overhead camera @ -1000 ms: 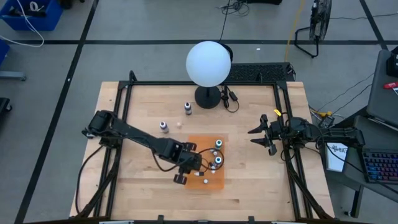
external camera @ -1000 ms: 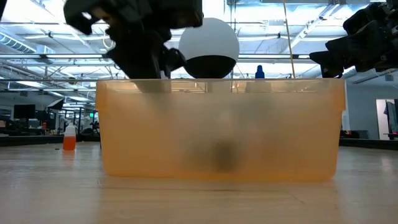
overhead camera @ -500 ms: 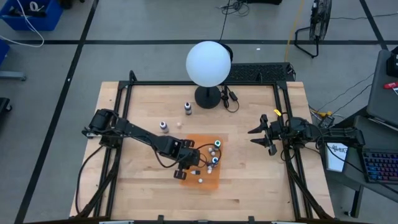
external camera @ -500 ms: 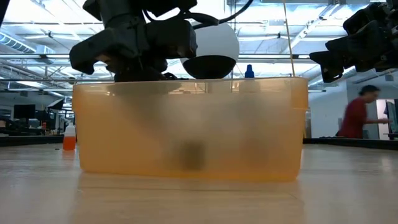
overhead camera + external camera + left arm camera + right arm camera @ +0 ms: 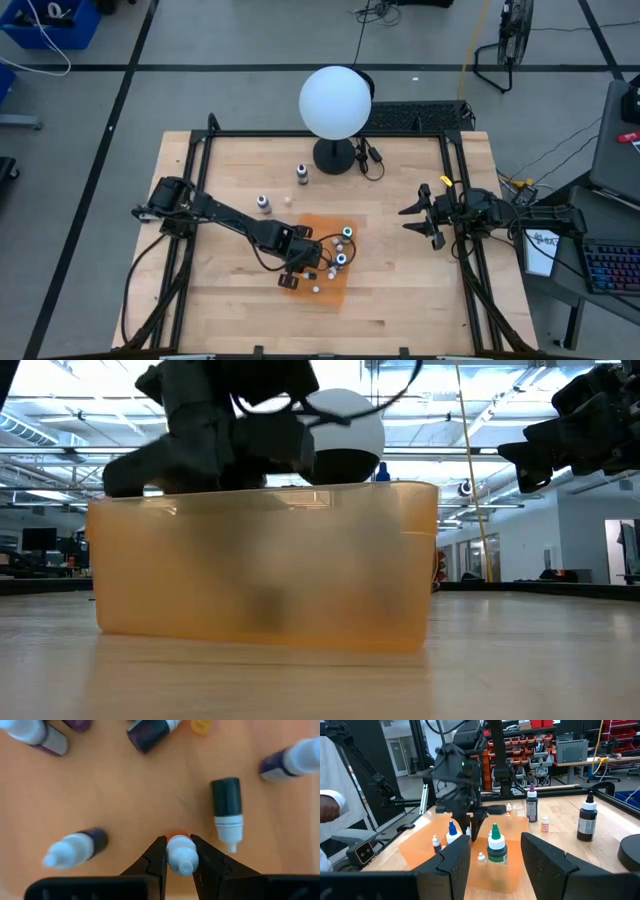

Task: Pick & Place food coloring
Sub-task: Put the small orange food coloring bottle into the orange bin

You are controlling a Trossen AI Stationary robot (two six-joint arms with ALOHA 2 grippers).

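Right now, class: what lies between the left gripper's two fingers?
In the left wrist view, a small white-capped bottle sits between the left gripper's fingers, over the orange bin floor.

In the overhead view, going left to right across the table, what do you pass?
Left tool over the orange bin → white globe lamp → green-topped bottle in the bin → right tool.

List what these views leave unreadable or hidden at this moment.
- Low view: the orange tub has a cloudy wall, so the bottles inside are only dim smudges.
- High view: the left claw is masked by its own wrist.
- Left wrist view: the white-capped bottle between the fingers shows only its cap, so its body colour is hidden.
- Right wrist view: the right claw shows open and empty; bottle labels are too small to read.
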